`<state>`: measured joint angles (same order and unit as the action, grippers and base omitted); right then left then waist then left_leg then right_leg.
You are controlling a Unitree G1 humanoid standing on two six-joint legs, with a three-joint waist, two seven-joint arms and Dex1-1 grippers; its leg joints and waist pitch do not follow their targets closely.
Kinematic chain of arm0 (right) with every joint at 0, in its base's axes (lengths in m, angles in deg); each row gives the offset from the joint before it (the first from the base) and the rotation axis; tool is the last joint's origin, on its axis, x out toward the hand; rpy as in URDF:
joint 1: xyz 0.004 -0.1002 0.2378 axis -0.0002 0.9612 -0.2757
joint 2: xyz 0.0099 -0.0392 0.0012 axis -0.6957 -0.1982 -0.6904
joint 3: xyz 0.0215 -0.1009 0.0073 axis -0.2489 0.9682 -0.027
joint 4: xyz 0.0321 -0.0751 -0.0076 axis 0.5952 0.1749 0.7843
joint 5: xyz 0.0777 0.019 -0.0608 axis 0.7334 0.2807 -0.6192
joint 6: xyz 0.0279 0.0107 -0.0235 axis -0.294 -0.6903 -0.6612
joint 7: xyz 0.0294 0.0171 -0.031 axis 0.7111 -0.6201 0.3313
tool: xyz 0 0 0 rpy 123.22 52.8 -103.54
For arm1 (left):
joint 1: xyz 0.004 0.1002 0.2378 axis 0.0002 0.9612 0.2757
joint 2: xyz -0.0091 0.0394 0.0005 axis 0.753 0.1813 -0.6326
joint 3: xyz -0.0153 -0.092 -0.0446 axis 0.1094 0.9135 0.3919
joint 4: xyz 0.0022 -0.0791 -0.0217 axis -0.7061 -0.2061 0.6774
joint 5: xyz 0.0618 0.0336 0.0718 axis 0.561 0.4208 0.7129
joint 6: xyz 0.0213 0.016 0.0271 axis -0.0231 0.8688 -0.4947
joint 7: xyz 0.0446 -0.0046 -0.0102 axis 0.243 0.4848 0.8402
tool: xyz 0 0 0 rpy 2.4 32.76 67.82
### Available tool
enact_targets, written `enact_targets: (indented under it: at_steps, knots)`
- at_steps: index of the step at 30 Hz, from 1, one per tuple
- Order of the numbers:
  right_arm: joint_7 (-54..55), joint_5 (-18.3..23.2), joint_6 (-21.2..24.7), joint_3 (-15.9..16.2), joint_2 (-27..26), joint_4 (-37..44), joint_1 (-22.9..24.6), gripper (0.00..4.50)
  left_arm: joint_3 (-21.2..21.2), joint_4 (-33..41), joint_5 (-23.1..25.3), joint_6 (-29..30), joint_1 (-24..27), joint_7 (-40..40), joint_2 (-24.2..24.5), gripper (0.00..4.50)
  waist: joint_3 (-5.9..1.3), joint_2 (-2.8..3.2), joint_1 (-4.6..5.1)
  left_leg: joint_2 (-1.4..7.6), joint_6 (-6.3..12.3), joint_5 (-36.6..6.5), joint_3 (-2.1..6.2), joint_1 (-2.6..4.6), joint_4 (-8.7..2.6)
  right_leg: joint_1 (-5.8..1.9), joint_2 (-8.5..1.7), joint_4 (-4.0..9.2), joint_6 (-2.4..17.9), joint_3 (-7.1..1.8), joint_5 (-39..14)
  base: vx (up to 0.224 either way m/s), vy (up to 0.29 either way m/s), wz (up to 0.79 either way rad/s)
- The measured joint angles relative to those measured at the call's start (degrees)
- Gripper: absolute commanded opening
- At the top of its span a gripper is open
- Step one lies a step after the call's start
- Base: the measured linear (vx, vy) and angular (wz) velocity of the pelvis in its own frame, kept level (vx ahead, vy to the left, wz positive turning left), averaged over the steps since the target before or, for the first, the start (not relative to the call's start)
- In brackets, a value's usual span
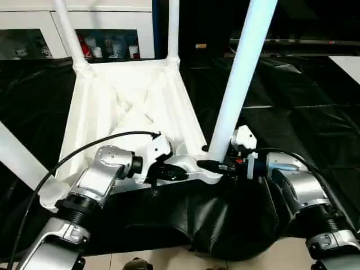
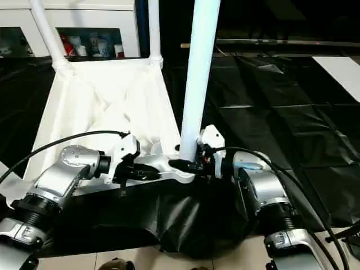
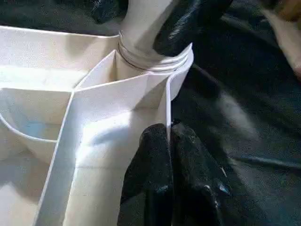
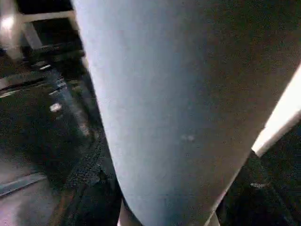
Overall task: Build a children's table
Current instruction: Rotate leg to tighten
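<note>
- Table top [image 1: 126, 107] upside down on black-draped work surface [image 1: 315, 118], ribbed underside up, sockets exposed for leg fitting.
- Left gripper [image 1: 169, 171] clamped shut on near rim wall beside corner socket [image 3: 155, 61]; fingers [image 3: 162, 179] pinch thin wall, likely bracing top against twist.
- Right gripper [image 1: 216, 166] at base of near leg [image 1: 242, 73], fingers either side of tube, partly open; firm hold or not: cannot tell.
- Leg upright in socket, apparently being seated or turned home.
- Two far legs [image 1: 70, 31] already standing.
</note>
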<state>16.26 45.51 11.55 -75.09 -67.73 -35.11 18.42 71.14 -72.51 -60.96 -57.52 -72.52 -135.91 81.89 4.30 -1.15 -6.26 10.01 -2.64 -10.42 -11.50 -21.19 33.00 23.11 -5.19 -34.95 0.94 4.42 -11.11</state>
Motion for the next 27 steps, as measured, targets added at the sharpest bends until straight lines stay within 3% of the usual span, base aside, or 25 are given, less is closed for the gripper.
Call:
enact_targets:
  at_steps: [5,12,17,19,24,27]
  knots:
    - [18.65,-1.85,0.28,-4.36,-6.10,-6.23,-2.90,1.97,0.24,-5.04,3.01,0.09,-3.33,11.93,-5.36,0.00,-0.01,-0.17,1.16,-0.05,-0.03,0.00,-0.01,0.21,-0.03,-0.11,0.00,-0.03,-0.19,-0.14,-0.09,0.000,0.000,0.00]
    - [38.36,-3.70,2.20,-7.94,-12.42,-10.41,-6.61,1.97,0.60,-8.89,5.64,1.53,-5.97,23.38,-11.32,0.00,-0.11,-0.19,1.37,-0.15,-0.03,0.01,-0.02,0.27,-0.02,-0.22,0.00,0.03,-0.30,-0.28,-0.14,0.000,0.000,0.00]
    - [38.97,-4.22,1.99,-8.20,-12.85,-10.44,-6.63,1.97,0.72,-9.04,5.71,1.64,-5.99,23.79,-11.75,0.00,-0.28,-0.15,1.33,-0.16,-0.03,0.00,-0.02,0.29,-0.05,-0.25,0.01,0.02,-0.07,-0.30,0.01,0.000,0.000,0.00]
    - [38.70,-4.11,1.44,-8.48,-12.85,-10.48,-6.67,2.53,0.72,-9.38,5.70,1.37,-6.17,23.72,-11.74,0.00,-0.30,-0.13,1.30,-0.16,-0.03,0.00,-0.02,0.29,-0.08,-0.24,0.01,0.02,-0.07,-0.30,0.01,0.000,0.000,0.00]
    - [35.22,-3.32,1.18,-8.77,-12.29,-10.73,-6.65,2.93,0.72,-9.85,5.55,0.51,-6.39,22.70,-11.15,0.00,-0.29,-0.12,1.36,-0.15,-0.04,0.00,-0.01,0.23,-0.11,-0.15,0.01,0.02,-0.14,-0.29,-0.03,0.000,0.000,0.00]
    - [29.71,-3.57,0.62,-7.10,-9.58,-10.73,-6.58,3.07,0.72,-9.67,5.03,0.22,-6.33,21.20,-10.23,0.00,-0.28,-0.11,1.30,-0.15,-0.04,0.00,-0.01,0.19,-0.14,-0.10,0.02,0.01,-0.07,-0.29,0.01,0.000,0.000,0.00]
